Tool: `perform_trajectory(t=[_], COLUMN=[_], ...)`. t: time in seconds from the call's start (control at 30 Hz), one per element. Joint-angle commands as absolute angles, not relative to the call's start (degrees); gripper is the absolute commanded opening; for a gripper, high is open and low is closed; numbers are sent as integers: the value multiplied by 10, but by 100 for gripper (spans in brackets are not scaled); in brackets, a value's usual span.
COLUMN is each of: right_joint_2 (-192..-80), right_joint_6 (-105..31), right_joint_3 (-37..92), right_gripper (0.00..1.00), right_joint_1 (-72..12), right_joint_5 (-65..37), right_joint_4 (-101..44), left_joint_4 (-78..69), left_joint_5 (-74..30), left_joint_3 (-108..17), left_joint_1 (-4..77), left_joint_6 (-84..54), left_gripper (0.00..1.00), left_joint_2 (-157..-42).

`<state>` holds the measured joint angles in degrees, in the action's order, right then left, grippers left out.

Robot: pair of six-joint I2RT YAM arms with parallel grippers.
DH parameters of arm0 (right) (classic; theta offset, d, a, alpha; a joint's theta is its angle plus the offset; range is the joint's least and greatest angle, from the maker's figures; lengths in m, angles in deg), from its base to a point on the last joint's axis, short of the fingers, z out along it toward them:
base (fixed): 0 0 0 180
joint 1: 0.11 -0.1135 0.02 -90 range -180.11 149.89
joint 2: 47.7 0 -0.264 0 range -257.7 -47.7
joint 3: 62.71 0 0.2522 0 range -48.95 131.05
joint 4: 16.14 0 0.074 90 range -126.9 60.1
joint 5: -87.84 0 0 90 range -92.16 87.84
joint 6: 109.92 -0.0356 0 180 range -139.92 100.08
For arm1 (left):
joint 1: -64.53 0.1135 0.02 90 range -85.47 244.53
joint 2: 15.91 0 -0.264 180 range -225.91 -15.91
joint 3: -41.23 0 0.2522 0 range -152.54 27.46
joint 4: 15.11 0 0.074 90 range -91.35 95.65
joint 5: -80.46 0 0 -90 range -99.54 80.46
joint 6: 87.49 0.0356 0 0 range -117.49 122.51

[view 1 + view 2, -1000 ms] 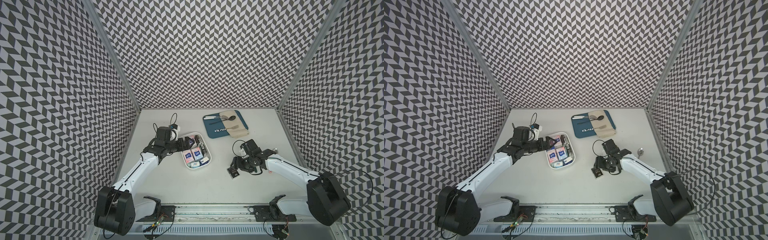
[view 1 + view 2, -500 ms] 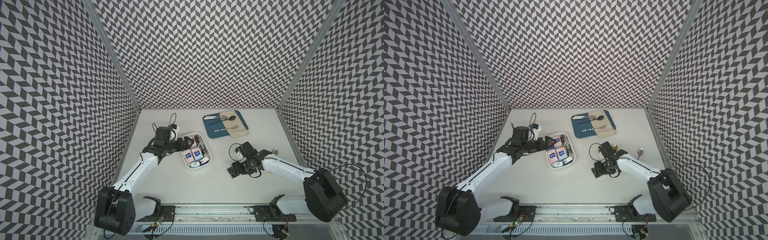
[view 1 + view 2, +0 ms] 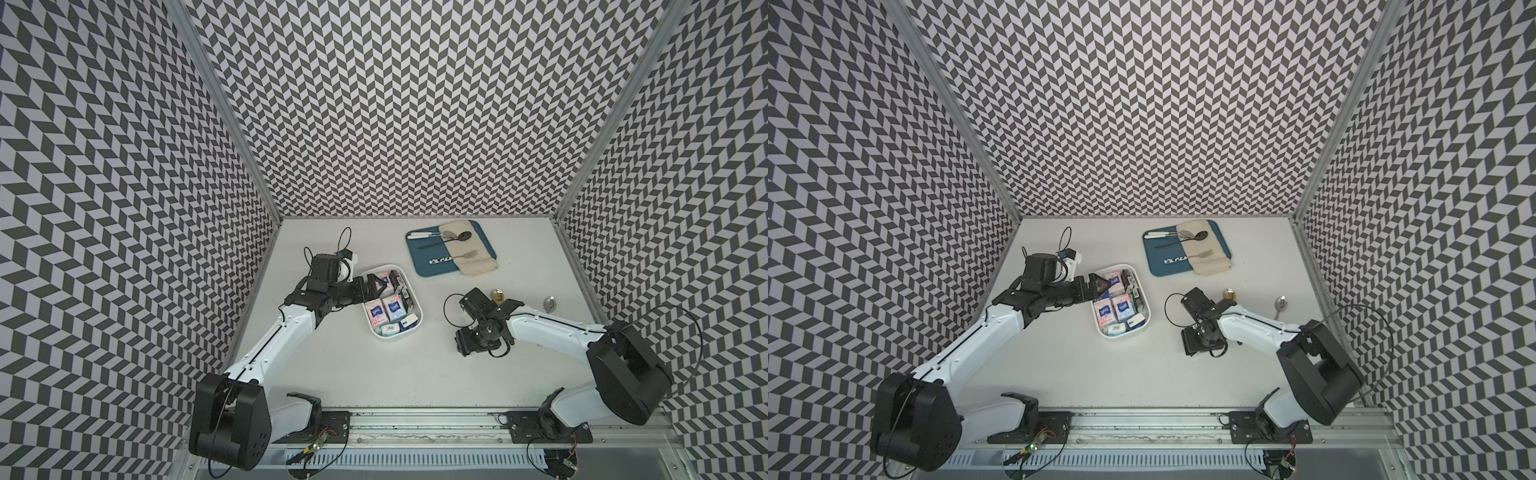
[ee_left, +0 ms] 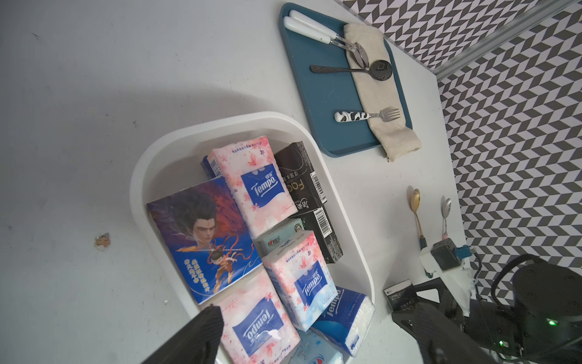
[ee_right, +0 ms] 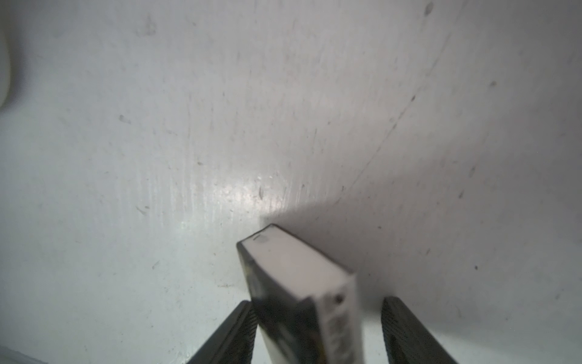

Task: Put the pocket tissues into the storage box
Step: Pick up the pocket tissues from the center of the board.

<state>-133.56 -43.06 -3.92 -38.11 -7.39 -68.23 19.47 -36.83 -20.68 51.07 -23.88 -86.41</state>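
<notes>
The pocket tissues (image 4: 258, 189) nearly all lie in the storage box (image 4: 226, 119). Pink-and-white Tempo packets run down the middle and black packets (image 4: 302, 179) line one long wall. A dark blue illustrated packet (image 4: 204, 239) leans on the opposite wall, and pale blue and blue-and-white ones fill the end nearest the robot. One black-and-white packet (image 5: 293, 268) is outside, well apart from the box, between the fingers of the right gripper (image 5: 316, 302), down close to the bench (image 3: 374, 374). One finger (image 5: 234, 331) lies against its dark face and a sliver of bench shows beside the other, so I cannot tell whether it is truly pinched. The left gripper (image 3: 370, 290) hangs over the box wall on its own arm's side, by the illustrated packet, fingers spread wide and holding nothing. Beyond the box, toward the back wall, a blue tray (image 3: 428, 262) carries cutlery and a beige cloth (image 3: 471, 257). A gold spoon (image 4: 416, 205) and a silver spoon (image 4: 445, 208) lie on the bench near the right arm.
</notes>
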Motion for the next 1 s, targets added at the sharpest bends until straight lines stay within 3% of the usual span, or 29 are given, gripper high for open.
perform_trajectory(t=[0.0,0.1,0.23,0.37,0.47,0.53,0.97], right_joint_2=[-1347,-1350,-1340,-1339,-1333,-1326,-1375], right_joint_6=[-442,-446,-448,-452,-452,-454,-441], right_joint_3=[-28,-25,-20,-14,-12,-1,195], right_gripper=[67,62,40,43,35,35,39], right_joint_1=[-391,-394,-396,-396,-396,-396,-413], right_joint_5=[-38,-35,-37,-43,-38,-32,-102], right_joint_4=[-686,-683,-678,-681,-685,-694,-697], left_joint_4=[200,201,201,202,202,202,181], left_joint_5=[-376,-378,-378,-379,-379,-379,-427], left_joint_3=[-222,-221,-218,-215,-215,-214,-181], left_joint_1=[516,518,521,524,526,527,577], left_joint_6=[-227,-227,-226,-226,-225,-225,-235], left_gripper=[100,100,100,100,100,100,100], left_joint_2=[-864,-864,-859,-856,-853,-853,-852])
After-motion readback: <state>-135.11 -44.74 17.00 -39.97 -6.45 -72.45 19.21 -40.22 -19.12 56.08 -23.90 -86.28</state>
